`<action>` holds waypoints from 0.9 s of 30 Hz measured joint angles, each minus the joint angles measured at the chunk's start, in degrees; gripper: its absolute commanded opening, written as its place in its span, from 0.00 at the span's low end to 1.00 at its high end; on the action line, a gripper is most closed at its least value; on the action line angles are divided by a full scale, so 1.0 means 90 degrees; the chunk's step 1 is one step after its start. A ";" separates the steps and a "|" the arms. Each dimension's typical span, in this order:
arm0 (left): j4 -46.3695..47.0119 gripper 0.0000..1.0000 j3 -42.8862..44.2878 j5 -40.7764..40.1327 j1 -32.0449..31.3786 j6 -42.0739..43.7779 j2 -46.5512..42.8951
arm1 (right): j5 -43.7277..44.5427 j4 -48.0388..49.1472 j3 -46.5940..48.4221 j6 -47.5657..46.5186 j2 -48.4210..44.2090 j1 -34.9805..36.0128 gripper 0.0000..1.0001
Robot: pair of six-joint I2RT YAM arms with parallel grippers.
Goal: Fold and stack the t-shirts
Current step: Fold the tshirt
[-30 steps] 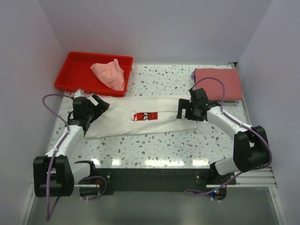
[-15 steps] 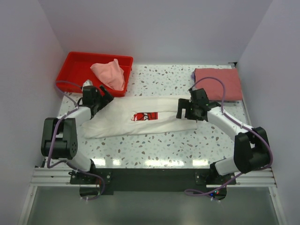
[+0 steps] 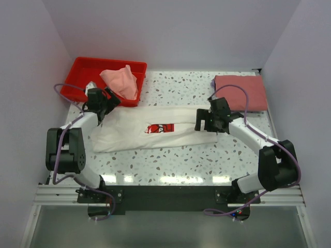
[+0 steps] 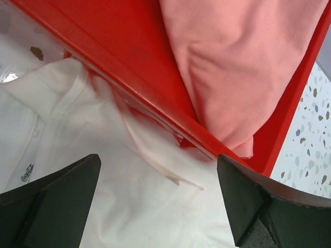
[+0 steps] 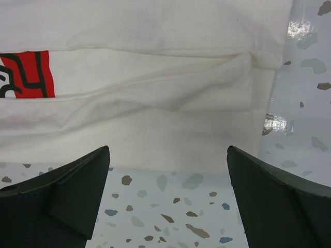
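Observation:
The white t-shirt (image 3: 139, 135) lies folded into a long strip across the middle of the table, its red print (image 3: 159, 128) facing up. My left gripper (image 3: 110, 100) hovers open over the strip's left end beside the tray; the left wrist view shows white cloth (image 4: 62, 129) between the open left gripper (image 4: 159, 165) fingers. My right gripper (image 3: 203, 122) hangs open above the strip's right end, and the right wrist view shows the right gripper (image 5: 168, 155) over the shirt's near edge (image 5: 155, 103). A pale pink t-shirt (image 3: 121, 81) lies crumpled in the tray. A dusty-red t-shirt (image 3: 240, 92) lies folded at the back right.
The red plastic tray (image 3: 83, 77) stands at the back left, its near wall (image 4: 129, 57) right next to the white shirt's end. Walls close the table in at the left, back and right. Speckled tabletop (image 3: 176, 155) shows in front of the shirt.
My left arm has swung back and up the table, carrying its open gripper along the shirt's left end to the tray's edge. The right arm and the shirts have stayed put.

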 measured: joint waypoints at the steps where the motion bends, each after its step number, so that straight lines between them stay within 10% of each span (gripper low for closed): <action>1: -0.0068 1.00 -0.0053 -0.0039 -0.0002 0.0000 -0.0109 | -0.0032 0.0002 0.0007 -0.0010 0.0000 0.0000 0.99; 14: -0.0702 1.00 -0.1406 -0.0605 -0.1219 0.0044 -0.2535 | 0.0272 -0.0104 0.1719 -0.0364 0.1654 0.0561 0.99; 27: -0.0733 1.00 -0.0882 -0.1154 -0.1277 0.0044 -0.0447 | 0.0772 -0.0318 0.3264 -0.0629 0.3706 0.0658 0.99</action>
